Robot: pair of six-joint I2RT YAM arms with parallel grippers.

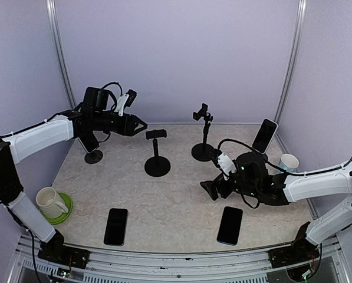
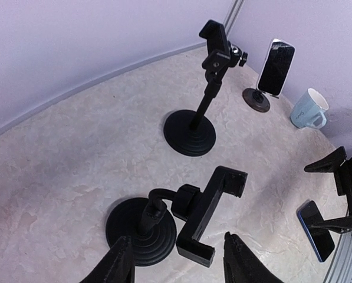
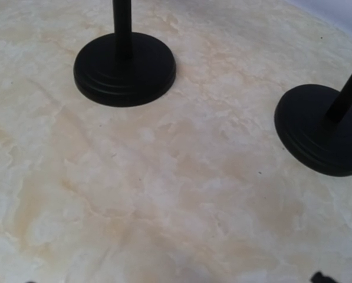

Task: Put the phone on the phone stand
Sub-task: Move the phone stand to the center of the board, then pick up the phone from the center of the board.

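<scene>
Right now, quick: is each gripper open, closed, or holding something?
Left gripper: fingers open, holding nothing.
Right gripper: fingers open wide, holding nothing.

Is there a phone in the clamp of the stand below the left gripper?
No, the clamp is empty, and the open left gripper above it holds nothing.

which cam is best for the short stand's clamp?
Left wrist: the short stand's clamp sits large in the foreground, both end hooks clear, empty. Top external shows it small. Right wrist shows only stand bases, no clamp.
</scene>
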